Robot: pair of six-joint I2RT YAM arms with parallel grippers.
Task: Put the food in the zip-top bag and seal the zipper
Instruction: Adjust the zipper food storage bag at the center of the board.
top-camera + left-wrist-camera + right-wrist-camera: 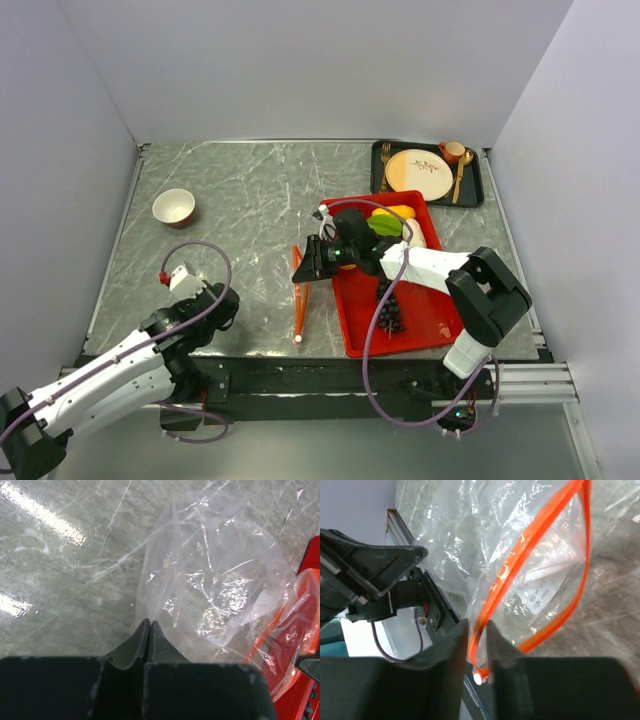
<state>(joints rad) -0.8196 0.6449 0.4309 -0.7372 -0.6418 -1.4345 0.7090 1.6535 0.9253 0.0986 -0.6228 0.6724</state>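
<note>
The marble bench [250, 200] is walled on 3 sides by grey panels, and its near edge carries both arm bases. The red tray [415, 335] lies right of centre and holds the food: a yellow piece [400, 212], a green piece [385, 226] and a white piece [418, 240] at its far end, and dark grapes [388, 310] nearer the front.

The zip-top bag [215, 580] lies crumpled just left of that tray, its mouth lifted over the marble. Marble and a printed label show through the film.

A dark tray [478, 190] in the far right corner carries a cream plate [420, 175], gold cutlery and 1 small cup [452, 151]. A white bowl [173, 207] stands alone, far left. Bare marble runs between the bowl and the bag.

The right pincer [477, 625] is closed to a narrow gap on the zipper [540, 525], whose orange loop stands open beyond it. The white slider [478, 678] sits at the zipper's near end, away from the fingers.

The left pincer [149, 625] has its tips pressed together at the bag's near edge. Whether film is caught there, I cannot tell.
</note>
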